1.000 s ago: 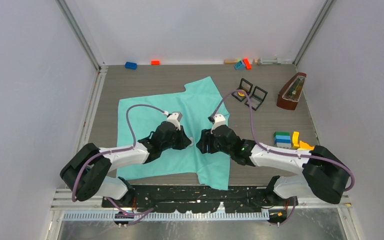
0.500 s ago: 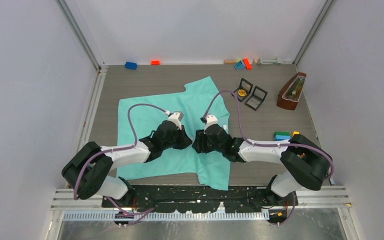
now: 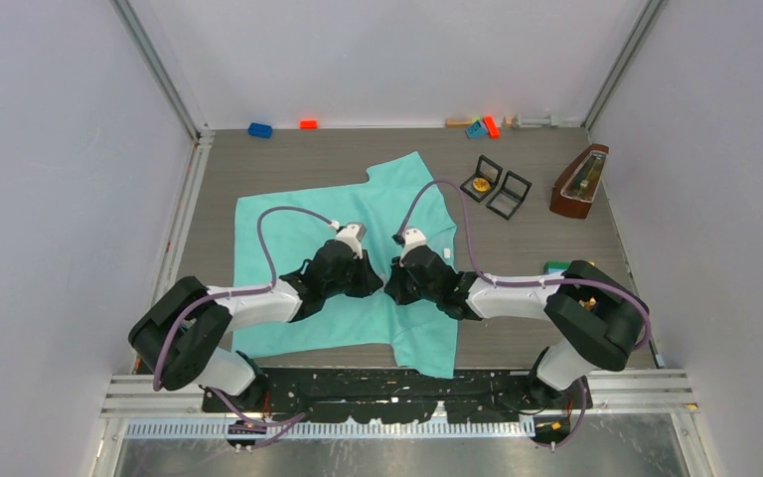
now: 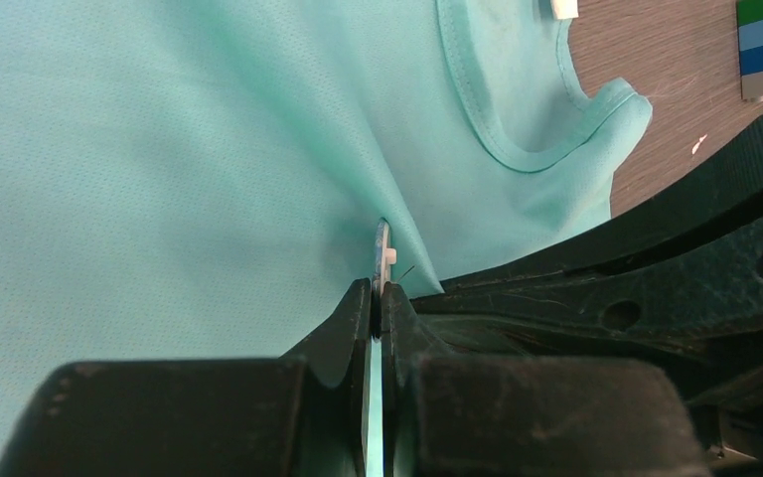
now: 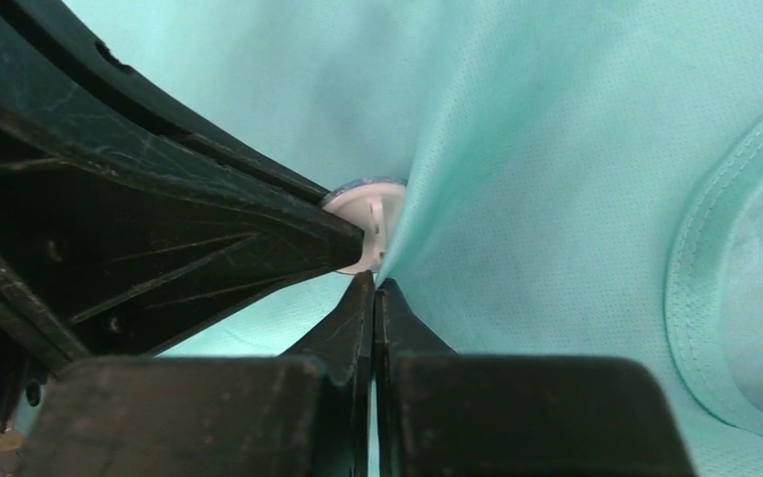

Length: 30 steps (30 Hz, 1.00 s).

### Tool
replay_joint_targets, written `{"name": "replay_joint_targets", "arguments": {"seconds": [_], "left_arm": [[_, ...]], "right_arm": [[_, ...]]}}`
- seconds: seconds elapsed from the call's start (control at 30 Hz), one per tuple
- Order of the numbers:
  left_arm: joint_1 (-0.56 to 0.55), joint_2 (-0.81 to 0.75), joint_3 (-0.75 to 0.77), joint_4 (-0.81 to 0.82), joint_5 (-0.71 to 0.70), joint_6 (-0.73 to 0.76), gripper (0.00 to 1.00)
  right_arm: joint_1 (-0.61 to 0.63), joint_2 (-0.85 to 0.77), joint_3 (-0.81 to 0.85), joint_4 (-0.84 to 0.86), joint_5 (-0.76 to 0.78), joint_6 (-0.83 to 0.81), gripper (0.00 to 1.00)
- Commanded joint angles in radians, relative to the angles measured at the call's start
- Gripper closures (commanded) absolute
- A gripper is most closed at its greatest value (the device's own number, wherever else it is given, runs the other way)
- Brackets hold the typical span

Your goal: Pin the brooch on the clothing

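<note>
Pinching a fold of the T-shirt (image 5: 556, 149) at mid-frame, the right gripper (image 5: 375, 286) tents fabric against the brooch (image 5: 366, 224), which the left gripper (image 4: 378, 298) clamps edge-on, probably so its pin can pierce.

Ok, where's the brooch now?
Left wrist view: the brooch sits pinched in the left claw, against a raised fold of the clothing, beside the right claw.

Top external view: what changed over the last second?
The right arm swung its elbow inward, toward the left arm. The right end effector went from part open to shut, apparently pinching a fold of the turquoise-green soft fabric T-shirt right beside the small white round brooch. Unchanged: the left end effector, shut on the brooch, and the T-shirt's place.
</note>
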Motion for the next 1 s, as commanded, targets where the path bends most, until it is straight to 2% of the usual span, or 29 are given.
{"name": "replay_joint_targets", "arguments": {"seconds": [0.0,0.47,0.83,0.93,0.97], "left_arm": [[0.004,0.007,0.016,0.104,0.017,-0.002,1.00],[0.004,0.001,0.016,0.151,0.017,-0.019,1.00],[0.006,-0.026,-0.025,0.216,-0.013,-0.046,1.00],[0.014,-0.056,-0.058,0.244,-0.007,-0.043,1.00],[0.017,-0.067,-0.073,0.259,-0.001,-0.041,1.00]], "right_arm": [[0.008,-0.014,0.019,0.054,-0.016,-0.011,0.99],[0.007,0.028,0.030,0.014,-0.111,-0.026,0.99],[0.008,-0.040,0.014,-0.035,-0.128,-0.017,0.99],[0.008,-0.115,0.007,-0.071,-0.072,0.007,0.79],[0.007,-0.133,0.005,-0.100,-0.057,0.007,0.67]]}}
